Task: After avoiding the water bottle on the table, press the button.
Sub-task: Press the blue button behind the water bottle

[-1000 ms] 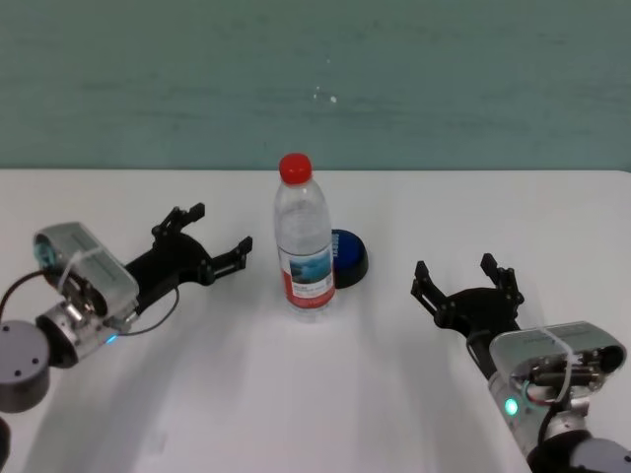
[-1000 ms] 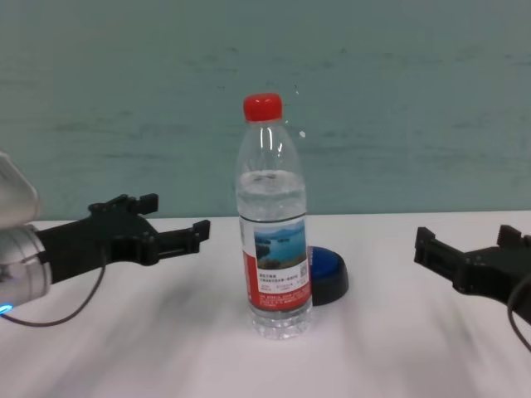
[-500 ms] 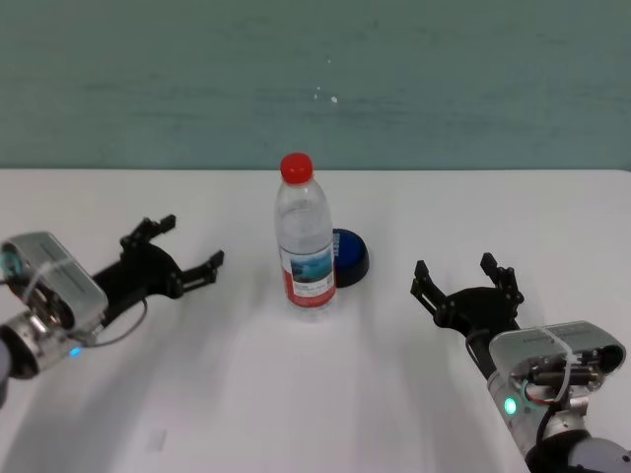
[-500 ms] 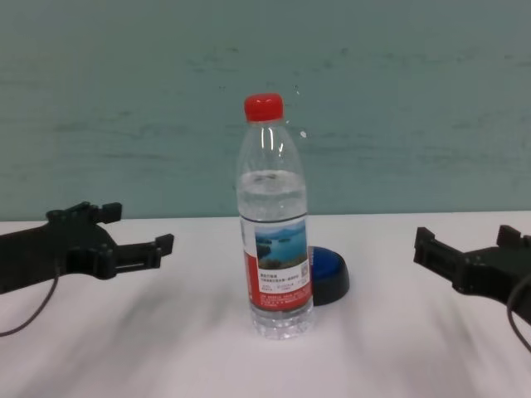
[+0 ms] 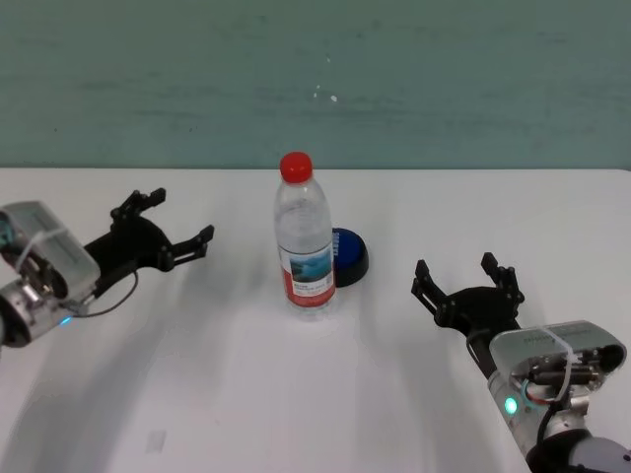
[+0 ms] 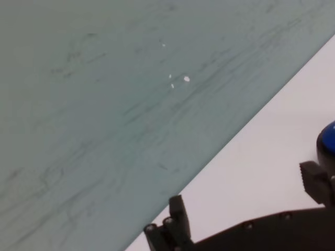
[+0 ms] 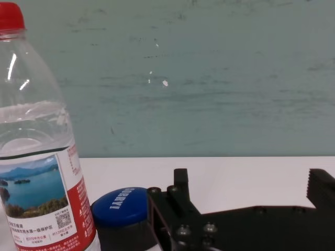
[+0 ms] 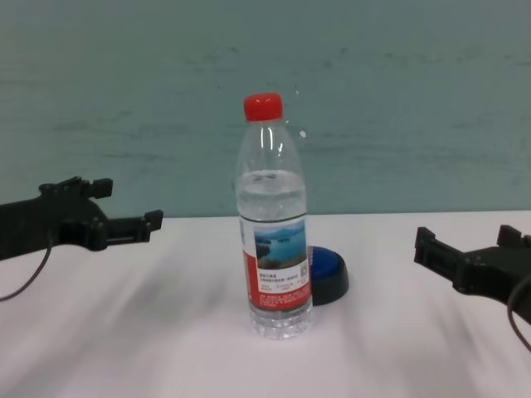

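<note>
The water bottle stands upright mid-table, clear with a red cap and a red-and-white label; it also shows in the chest view and the right wrist view. Just behind it to the right sits the button, a low blue dome on a black base, partly hidden by the bottle. My left gripper is open, hanging left of the bottle and clear of it, pointing past it. A sliver of the button shows past the left gripper. My right gripper rests open, right of the button.
The white table runs back to a teal wall. Bare tabletop lies between the left gripper and the bottle, and behind the bottle up to the wall.
My left gripper drew back to the left, away from the bottle, then shifted toward the far side of the table. The right arm, bottle and button stayed put.
</note>
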### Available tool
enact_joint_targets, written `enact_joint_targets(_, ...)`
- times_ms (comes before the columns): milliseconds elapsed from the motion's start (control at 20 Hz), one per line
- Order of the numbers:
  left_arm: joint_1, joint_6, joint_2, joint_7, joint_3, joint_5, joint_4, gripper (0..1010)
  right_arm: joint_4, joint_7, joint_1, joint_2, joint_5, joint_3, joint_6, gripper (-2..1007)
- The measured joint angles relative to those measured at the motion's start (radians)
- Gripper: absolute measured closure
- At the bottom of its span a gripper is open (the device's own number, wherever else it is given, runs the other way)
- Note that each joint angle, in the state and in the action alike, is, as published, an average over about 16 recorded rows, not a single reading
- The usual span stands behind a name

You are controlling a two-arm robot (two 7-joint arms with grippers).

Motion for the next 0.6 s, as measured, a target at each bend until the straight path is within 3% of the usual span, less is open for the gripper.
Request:
enact_joint_targets(350,-0.047,-0.007,-0.015,-0.011,0.027,0.018,0.030,10,0.000,0.000,0.000,0.000,0.000,0.000,0.000,2)
enact_joint_targets(600,-0.050,-0.002,-0.016,-0.010,0.036,0.021,0.021,10,0.000,0.000,0.000,0.000,0.000,0.000,0.000,2)
